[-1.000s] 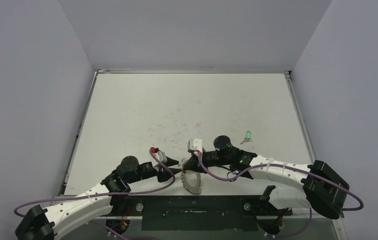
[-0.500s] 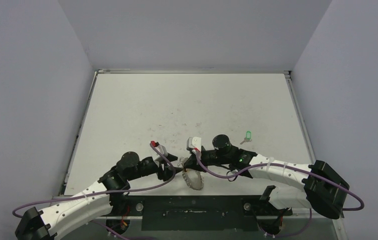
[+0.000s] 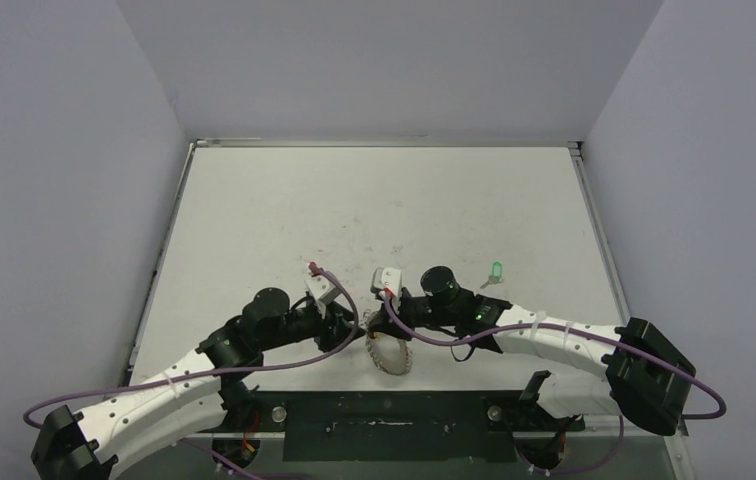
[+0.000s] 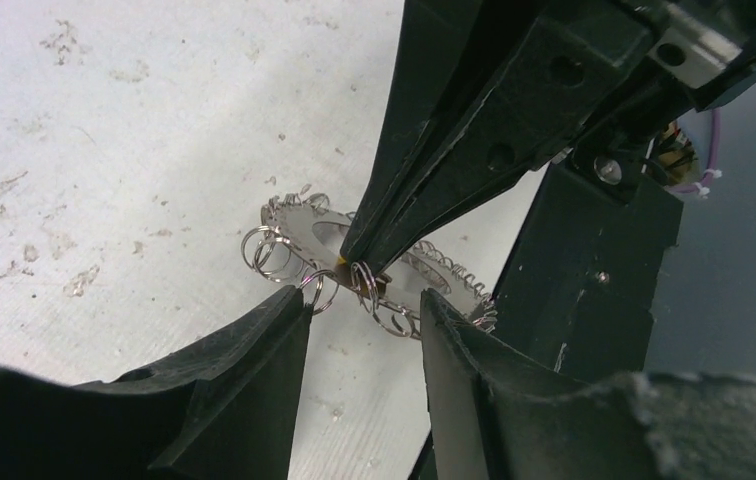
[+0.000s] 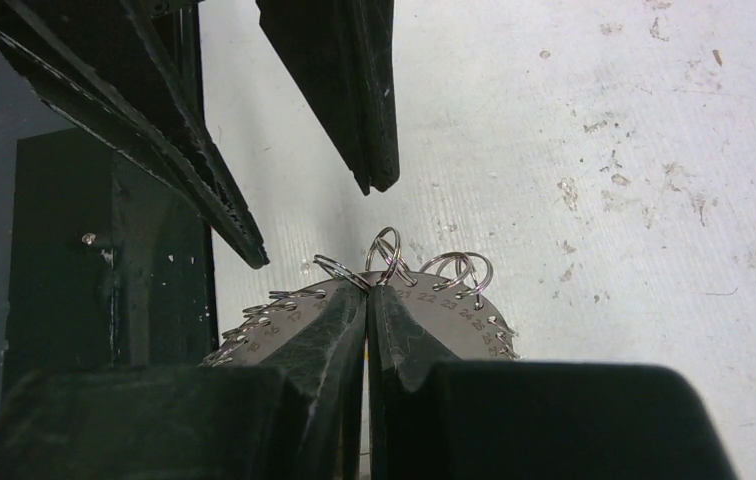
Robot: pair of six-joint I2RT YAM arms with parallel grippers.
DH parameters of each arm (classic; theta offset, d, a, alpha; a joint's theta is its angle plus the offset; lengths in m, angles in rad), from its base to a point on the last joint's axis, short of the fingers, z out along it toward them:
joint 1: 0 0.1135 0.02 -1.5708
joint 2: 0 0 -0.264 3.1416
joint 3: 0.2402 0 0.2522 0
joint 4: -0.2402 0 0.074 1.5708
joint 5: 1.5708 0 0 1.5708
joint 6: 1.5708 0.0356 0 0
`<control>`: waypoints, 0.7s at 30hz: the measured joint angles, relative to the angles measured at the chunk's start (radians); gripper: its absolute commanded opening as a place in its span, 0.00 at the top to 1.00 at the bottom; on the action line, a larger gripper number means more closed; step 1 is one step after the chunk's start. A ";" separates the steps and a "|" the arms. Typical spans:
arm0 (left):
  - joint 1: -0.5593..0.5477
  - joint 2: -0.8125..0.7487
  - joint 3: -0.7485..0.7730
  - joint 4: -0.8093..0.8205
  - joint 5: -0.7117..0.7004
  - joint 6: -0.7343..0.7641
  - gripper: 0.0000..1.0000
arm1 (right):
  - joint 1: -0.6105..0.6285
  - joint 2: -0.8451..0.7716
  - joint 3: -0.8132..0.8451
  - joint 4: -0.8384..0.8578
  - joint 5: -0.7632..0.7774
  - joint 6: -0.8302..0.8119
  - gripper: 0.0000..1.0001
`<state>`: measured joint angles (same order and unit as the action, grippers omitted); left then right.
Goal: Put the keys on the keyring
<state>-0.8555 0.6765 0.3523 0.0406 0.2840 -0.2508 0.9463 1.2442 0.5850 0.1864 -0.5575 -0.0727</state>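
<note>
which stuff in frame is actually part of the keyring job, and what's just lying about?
Job:
- keyring, between left gripper (jaws open) and right gripper (jaws shut)
- green key, lying apart on the table
- yellow speck at the right gripper's tip, possibly the other key

Not the job:
- scuff marks on the table
- purple cables on the arms

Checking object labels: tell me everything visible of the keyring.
The keyring is a flat, silvery metal disc with an open centre, numbers stamped along its rim, fringed with small wire loops. It rests on the white table near the front edge. The shut right pincer meets its rim; the open left pincer flanks some loops.
</note>
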 measured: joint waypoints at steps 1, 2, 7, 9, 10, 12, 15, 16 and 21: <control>0.000 0.011 0.010 -0.015 -0.001 0.003 0.58 | 0.000 0.000 0.004 -0.005 0.004 0.003 1.00; 0.000 0.027 0.021 -0.029 -0.003 0.009 0.58 | 0.002 0.000 0.007 -0.010 0.006 0.006 1.00; -0.006 0.098 0.054 -0.060 -0.011 0.028 0.58 | 0.004 0.007 0.024 -0.032 0.016 0.007 1.00; -0.014 0.124 0.061 -0.059 -0.013 0.034 0.58 | 0.004 0.008 0.027 -0.038 0.019 0.008 1.00; -0.017 0.135 0.064 -0.059 -0.014 0.037 0.58 | 0.005 0.009 0.028 -0.040 0.020 0.008 1.00; -0.024 0.153 0.071 -0.058 -0.016 0.046 0.60 | 0.005 0.009 0.029 -0.041 0.020 0.008 1.00; -0.032 0.172 0.077 -0.050 -0.019 0.056 0.66 | 0.005 0.009 0.029 -0.043 0.020 0.008 1.00; -0.035 0.176 0.078 -0.048 -0.019 0.061 0.68 | 0.005 0.009 0.029 -0.044 0.020 0.008 1.00; -0.042 0.194 0.078 -0.038 -0.021 0.094 0.79 | 0.005 0.009 0.029 -0.046 0.020 0.008 1.00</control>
<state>-0.8978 0.8703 0.4301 0.0029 0.2634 -0.1566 0.9508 1.2530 0.6136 0.1402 -0.5377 -0.0650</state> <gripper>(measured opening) 0.266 0.032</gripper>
